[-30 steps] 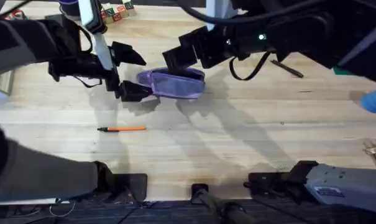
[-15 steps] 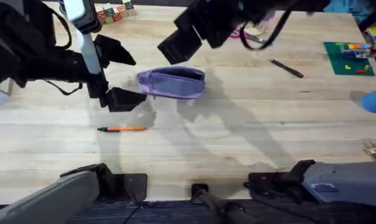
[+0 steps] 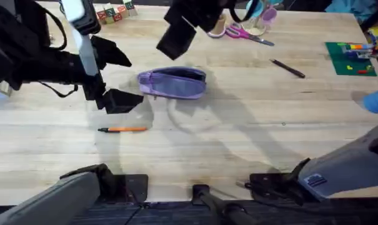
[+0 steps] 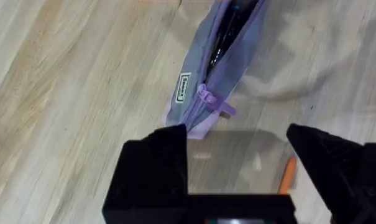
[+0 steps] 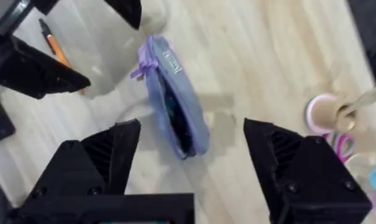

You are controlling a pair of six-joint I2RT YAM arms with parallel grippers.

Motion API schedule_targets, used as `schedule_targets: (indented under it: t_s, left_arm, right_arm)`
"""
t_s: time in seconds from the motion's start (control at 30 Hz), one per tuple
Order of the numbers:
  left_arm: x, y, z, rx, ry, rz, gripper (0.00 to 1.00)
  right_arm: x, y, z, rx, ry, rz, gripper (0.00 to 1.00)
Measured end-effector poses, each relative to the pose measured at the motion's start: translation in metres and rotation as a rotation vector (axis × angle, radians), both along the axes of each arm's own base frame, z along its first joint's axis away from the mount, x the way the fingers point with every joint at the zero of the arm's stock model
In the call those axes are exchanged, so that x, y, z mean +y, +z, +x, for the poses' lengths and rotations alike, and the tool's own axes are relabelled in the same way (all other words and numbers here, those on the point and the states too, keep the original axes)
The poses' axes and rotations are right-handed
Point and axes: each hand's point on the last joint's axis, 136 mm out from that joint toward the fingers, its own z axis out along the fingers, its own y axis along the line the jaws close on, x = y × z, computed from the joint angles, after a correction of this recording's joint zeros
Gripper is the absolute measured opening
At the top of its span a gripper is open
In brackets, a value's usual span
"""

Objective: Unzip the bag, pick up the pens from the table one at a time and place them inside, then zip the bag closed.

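I see the soft lavender fabric pouch lying on the light wooden plank bench, toward its far edge and left of middle, its zip drawn open. My left hand hangs just beside the pouch's left end, fingers spread and empty. My right hand hovers above the pouch, also spread. The thin orange pen lies nearer me; the black pen rests toward the far right.

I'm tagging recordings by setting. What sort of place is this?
Probably a robot lab workbench set up for stationery tasks: a light wooden plank table, a lavender fabric pencil pouch, an orange stick pen, pink-handled scissors and small coloured wooden blocks at the far edge.
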Motion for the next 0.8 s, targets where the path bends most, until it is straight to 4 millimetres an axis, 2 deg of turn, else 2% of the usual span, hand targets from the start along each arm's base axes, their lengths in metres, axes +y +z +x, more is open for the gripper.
schedule_targets:
  t_s: [0.37,0.4,0.6,0.63,0.8]
  left_arm:
    - [0.000,0.000,0.000,0.000,0.000,-0.001,0.993]
    - [0.000,0.000,0.000,0.000,0.000,0.000,0.993]
    - [0.000,0.000,0.000,0.000,0.000,0.000,0.992]
    - [0.000,0.000,0.000,0.000,0.000,-0.001,0.993]
    - [0.000,0.000,0.000,-0.001,0.000,0.000,0.993]
  right_arm:
    - [0.001,0.003,0.002,-0.063,0.102,-0.033,0.994]
    - [0.001,0.003,0.002,-0.065,0.109,-0.036,0.938]
    - [-0.002,0.000,-0.002,-0.048,0.114,-0.054,0.096]
    - [-0.003,-0.001,-0.003,-0.042,0.114,-0.058,0.046]
    - [-0.010,-0.007,-0.011,-0.021,0.157,-0.104,0.031]
